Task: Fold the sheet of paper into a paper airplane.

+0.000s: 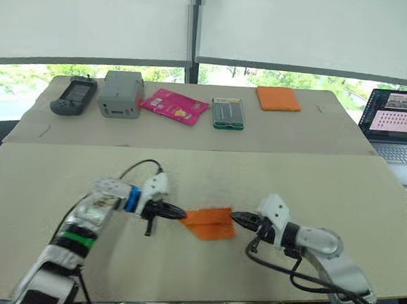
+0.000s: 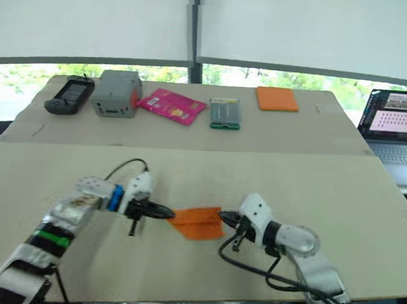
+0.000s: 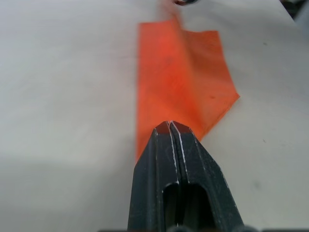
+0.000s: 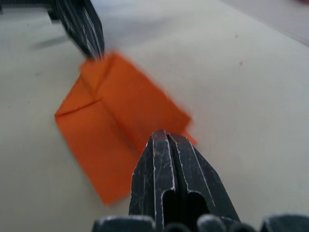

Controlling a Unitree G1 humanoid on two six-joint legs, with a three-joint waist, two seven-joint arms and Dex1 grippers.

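Orange paper (image 1: 210, 223), already folded into a pointed, layered wedge, lies on the near table (image 1: 341, 198) between the two grippers, a little toward six o'clock from the table's middle. The left gripper (image 1: 179, 213) meets the wedge's point at the paper's nine o'clock end, and in the left wrist view its fingers (image 3: 169, 145) are pressed together with the tip of the paper just in front of them, not between them. The right gripper (image 1: 235, 216) comes in from three o'clock and touches the wedge's wider end; its fingers (image 4: 166, 154) are also clenched, with the paper's edge at their tips, though whether they actually grip it I cannot tell. A raised crease runs the length of the wedge. On the far table, toward twelve o'clock, sit a dark handheld device (image 1: 74, 95), a grey box (image 1: 121, 93), a pink packet (image 1: 174, 106), a green-edged case (image 1: 228, 113) and an orange pad (image 1: 278, 99). An open laptop (image 1: 396, 125) stands at two o'clock.
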